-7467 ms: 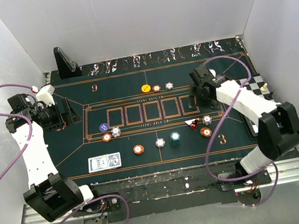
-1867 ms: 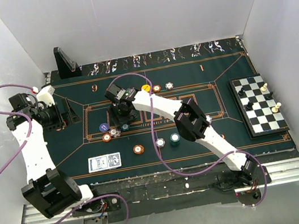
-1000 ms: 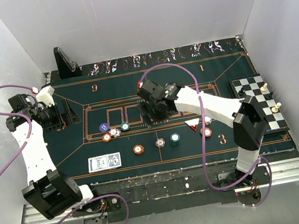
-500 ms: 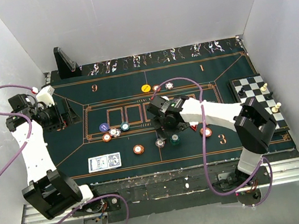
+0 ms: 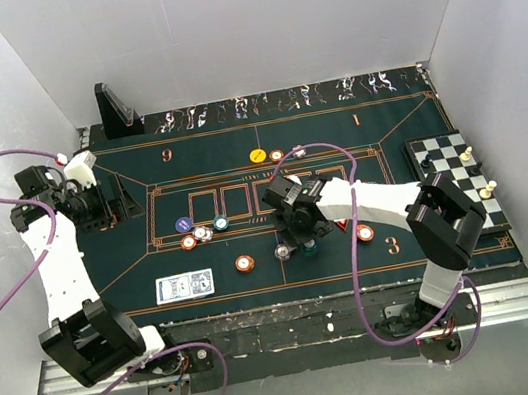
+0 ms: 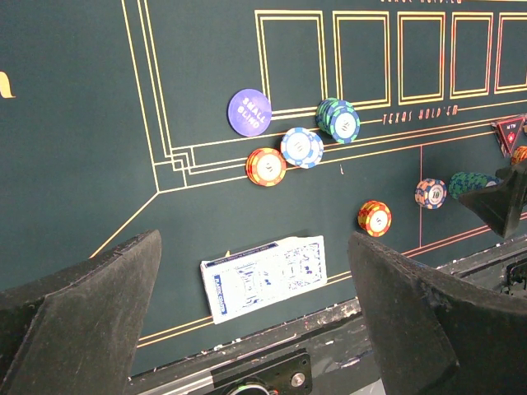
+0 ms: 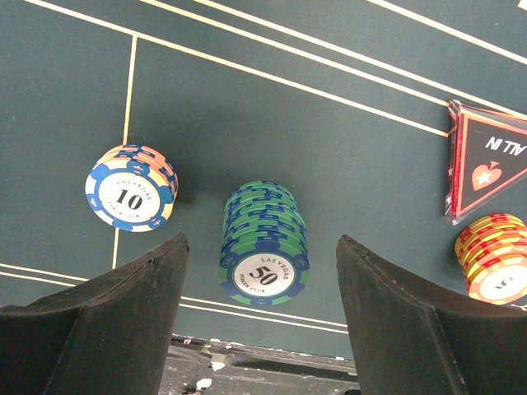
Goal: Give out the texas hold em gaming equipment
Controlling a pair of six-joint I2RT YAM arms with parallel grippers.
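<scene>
the right gripper (image 7: 259, 241) hangs low over the green felt (image 7: 329, 123), jaws spread; the green-and-blue "50" chip stack (image 7: 265, 255) stands between its fingers, touching neither; a blue-and-orange "10" stack (image 7: 130, 198) sits just left of it; a red-and-yellow stack (image 7: 498, 267) and a triangular all-in marker (image 7: 486, 169) lie to the right; the left gripper (image 6: 254, 239) is spread wide, holding nothing; the blue-backed card deck (image 6: 265, 276) lies below it by the felt's near edge

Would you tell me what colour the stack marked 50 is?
The stack is green and blue; right wrist view.
</scene>
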